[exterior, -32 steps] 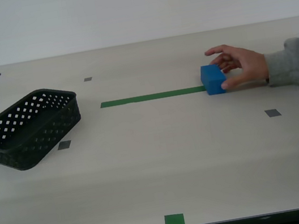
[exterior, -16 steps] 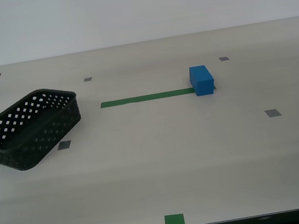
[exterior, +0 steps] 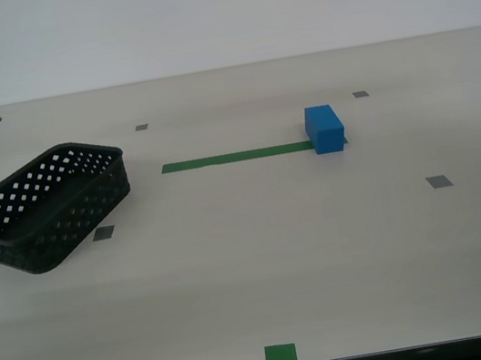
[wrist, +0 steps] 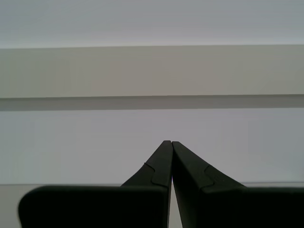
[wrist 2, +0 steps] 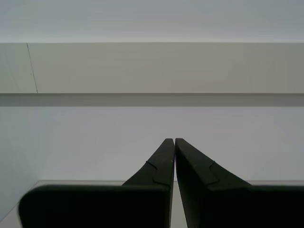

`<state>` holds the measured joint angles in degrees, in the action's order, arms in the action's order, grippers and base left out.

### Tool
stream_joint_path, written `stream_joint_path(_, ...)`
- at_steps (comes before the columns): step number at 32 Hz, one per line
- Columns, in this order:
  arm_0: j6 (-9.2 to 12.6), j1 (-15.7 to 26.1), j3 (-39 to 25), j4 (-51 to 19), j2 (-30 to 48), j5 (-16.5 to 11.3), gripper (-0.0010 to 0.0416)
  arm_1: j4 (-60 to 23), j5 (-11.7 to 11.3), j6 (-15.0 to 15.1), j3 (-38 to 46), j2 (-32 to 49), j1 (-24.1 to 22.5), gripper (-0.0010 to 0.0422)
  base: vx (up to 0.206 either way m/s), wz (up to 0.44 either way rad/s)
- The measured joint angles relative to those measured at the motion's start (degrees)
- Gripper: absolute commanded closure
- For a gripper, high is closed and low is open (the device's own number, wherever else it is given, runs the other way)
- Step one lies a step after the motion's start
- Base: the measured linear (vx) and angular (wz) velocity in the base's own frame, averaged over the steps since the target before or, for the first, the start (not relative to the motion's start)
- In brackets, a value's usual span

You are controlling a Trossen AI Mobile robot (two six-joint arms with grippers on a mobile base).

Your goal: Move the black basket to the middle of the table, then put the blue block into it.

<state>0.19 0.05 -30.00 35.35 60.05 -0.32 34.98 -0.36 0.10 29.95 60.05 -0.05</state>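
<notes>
We seem to be in a test room or lab: the wide pale beige surface (exterior: 265,268) carries a green tape strip (exterior: 237,157), small grey squares (exterior: 438,181) and a green square (exterior: 280,356) as markers, before a bare white wall (exterior: 213,14).

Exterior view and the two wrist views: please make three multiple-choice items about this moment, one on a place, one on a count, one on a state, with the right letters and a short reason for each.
1. Where does the blue block stand?
A. inside the black basket
B. at one end of the green tape strip
C. on the green square

2. How many small grey squares show on the table?
A. two
B. four
C. seven

3. How is my first gripper?
A. shut, holding nothing
B. wide open
C. shut on the block

Key:
1 B, the block sits at the green tape strip's end, on the exterior view's right.
2 B, four can be counted.
3 A, its fingers meet with nothing between.
</notes>
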Motion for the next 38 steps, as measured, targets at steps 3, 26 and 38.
stream_joint_path(3,0.0,0.0,0.0,0.0,0.0,0.0,0.0405,0.02,0.0,0.0,0.0,0.0,0.0,0.0412,0.0,0.0)
stream_joint_path(26,0.5,0.04,0.0,-0.26,0.0,0.0,0.0405,-55.17,0.46,3.48,21.79,4.81,-0.33,0.0412,0.0,0.0)
stream_joint_path(38,1.29,0.07,0.0,-11.96,0.02,-0.02,0.0405,-71.78,-1.7,5.42,28.94,19.85,-0.33,0.0412,0.0,0.0)
